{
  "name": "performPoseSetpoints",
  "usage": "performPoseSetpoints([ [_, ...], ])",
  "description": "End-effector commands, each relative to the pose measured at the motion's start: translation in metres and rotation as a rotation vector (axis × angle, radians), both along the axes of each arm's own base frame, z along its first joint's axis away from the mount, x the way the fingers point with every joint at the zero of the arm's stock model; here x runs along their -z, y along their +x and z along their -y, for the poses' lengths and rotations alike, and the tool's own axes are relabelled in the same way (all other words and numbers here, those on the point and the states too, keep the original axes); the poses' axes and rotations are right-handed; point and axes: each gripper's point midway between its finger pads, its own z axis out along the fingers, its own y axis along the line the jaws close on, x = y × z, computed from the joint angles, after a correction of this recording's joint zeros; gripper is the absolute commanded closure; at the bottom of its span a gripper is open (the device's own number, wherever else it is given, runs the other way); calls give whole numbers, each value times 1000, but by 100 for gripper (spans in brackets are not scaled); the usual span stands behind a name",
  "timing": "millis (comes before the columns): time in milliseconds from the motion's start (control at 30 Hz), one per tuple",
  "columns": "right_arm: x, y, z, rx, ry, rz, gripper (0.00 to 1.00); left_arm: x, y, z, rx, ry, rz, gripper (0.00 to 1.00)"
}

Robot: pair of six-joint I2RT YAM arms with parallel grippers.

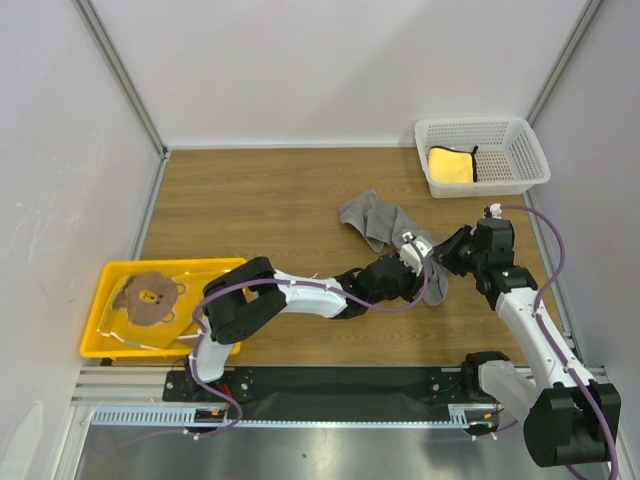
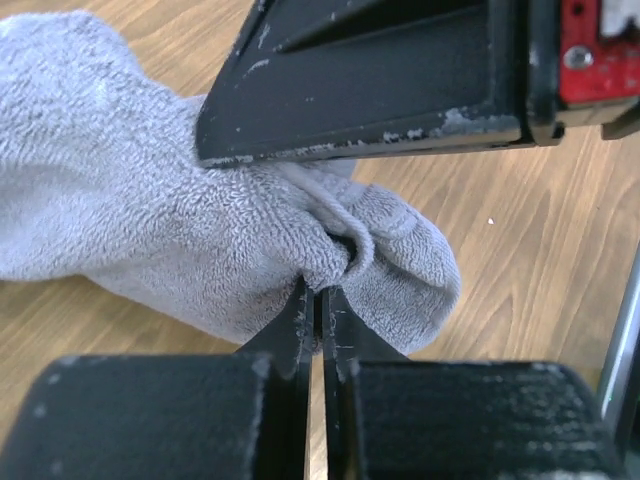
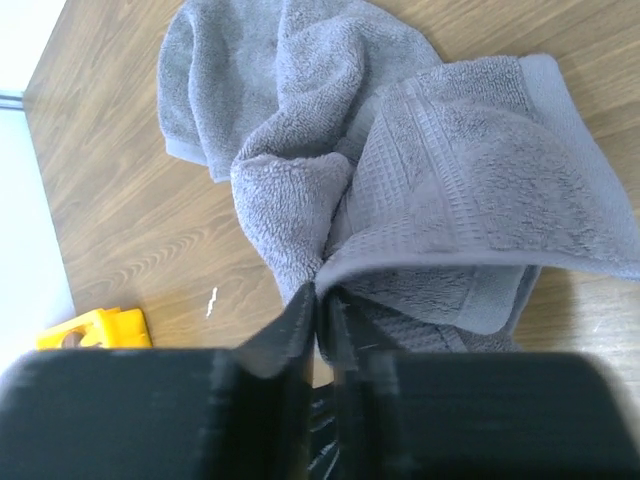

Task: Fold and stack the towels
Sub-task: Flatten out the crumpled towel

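The plain grey towel (image 1: 375, 218) lies crumpled on the wooden table, right of centre. My left gripper (image 1: 418, 255) reaches across to its near right end and is shut on a fold of the towel (image 2: 150, 200), jaws pinched together at the cloth (image 2: 320, 290). My right gripper (image 1: 447, 255) is right beside it and is shut on an edge of the same grey towel (image 3: 450, 180), pinching it at the tips (image 3: 322, 292). The plain yellow towel (image 1: 450, 165) lies in the white mesh basket. The bear-face towel (image 1: 150, 297) lies in the yellow tray.
The white mesh basket (image 1: 520, 150) stands at the back right. The yellow plastic tray (image 1: 110, 350) sits at the near left edge; a corner of it shows in the right wrist view (image 3: 95, 328). White walls enclose the table (image 1: 250, 200).
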Motion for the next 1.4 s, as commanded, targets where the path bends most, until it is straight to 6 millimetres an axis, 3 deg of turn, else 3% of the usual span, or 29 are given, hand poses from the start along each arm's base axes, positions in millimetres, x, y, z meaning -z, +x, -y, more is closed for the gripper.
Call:
performPoseSetpoints([
  [0,-5,1,7,25,-27,12,82,-44,18,0,-83,-98,16,100],
  [33,-2,0,9,31,-36,1,73,-47,20,-4,-96,-103,8,100],
  [67,0,-1,11,37,-46,-5,54,-55,24,-10,-118,-126,-4,100],
  [133,5,-2,15,49,-61,-28,35,-71,23,-22,-142,-153,-17,100],
  [200,8,-3,17,59,-68,-43,27,-74,27,-34,-183,-137,-27,100],
  [233,9,-3,19,68,-70,-46,20,-87,29,-39,-199,-152,-24,100],
  [300,10,-4,20,71,-72,-53,16,-95,33,-48,-238,-151,-31,100],
  [433,9,-10,18,75,-50,-67,16,-103,41,-68,-312,-119,-57,100],
  [567,3,-20,8,37,7,-31,23,-113,47,-78,-341,-119,-53,100],
  [933,-29,-33,-16,-7,152,64,30,-108,39,-64,-279,-137,-99,100],
  [1267,-2,-55,-33,-18,142,-35,34,-105,41,-56,-276,-138,-116,100],
  [1367,1,-53,-34,-15,135,-34,42,-107,40,-56,-276,-144,-119,100],
])
